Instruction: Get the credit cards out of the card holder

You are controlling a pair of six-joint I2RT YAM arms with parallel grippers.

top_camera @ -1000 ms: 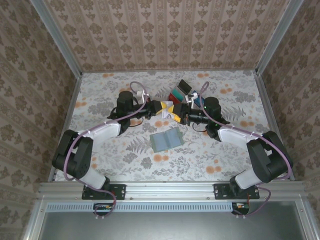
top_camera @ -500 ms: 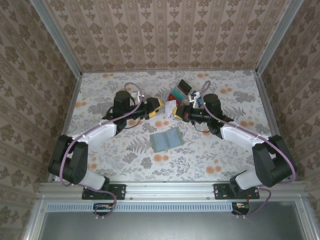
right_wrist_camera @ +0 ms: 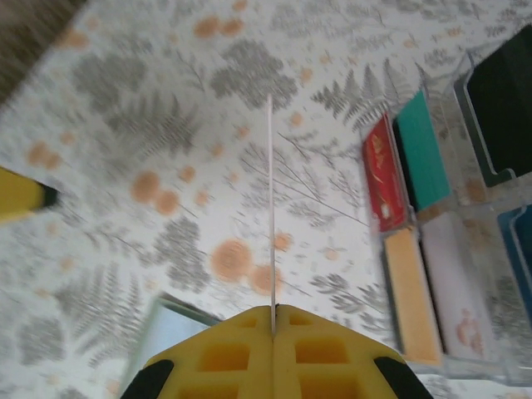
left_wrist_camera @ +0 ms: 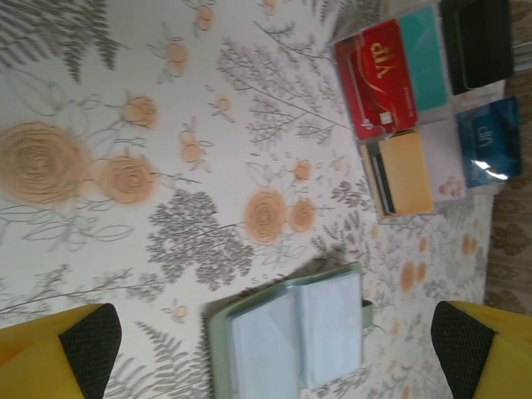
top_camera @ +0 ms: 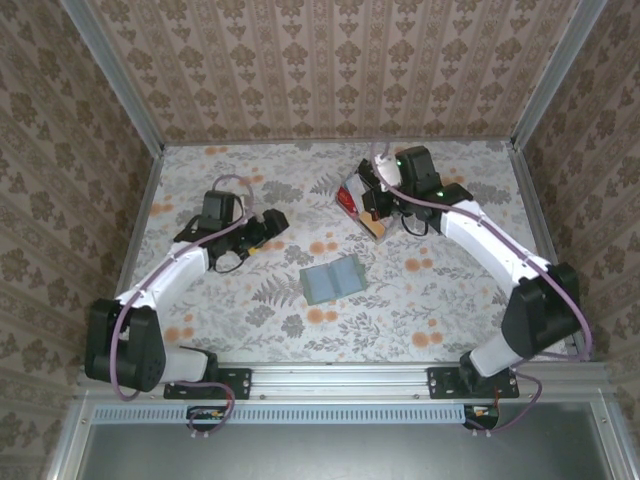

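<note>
My right gripper pinches a thin card edge-on. I'd swing it right, over the laid-out credit cards, and release low and flat. My left gripper is spread, with the card holder lying open ahead of it.

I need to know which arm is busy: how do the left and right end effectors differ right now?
The left end effector is open, fingers wide apart and empty; the right end effector is shut on a thin card seen edge-on. The left faces the open card holder; the right hangs by the laid-out cards. Both have yellow fingers.
</note>
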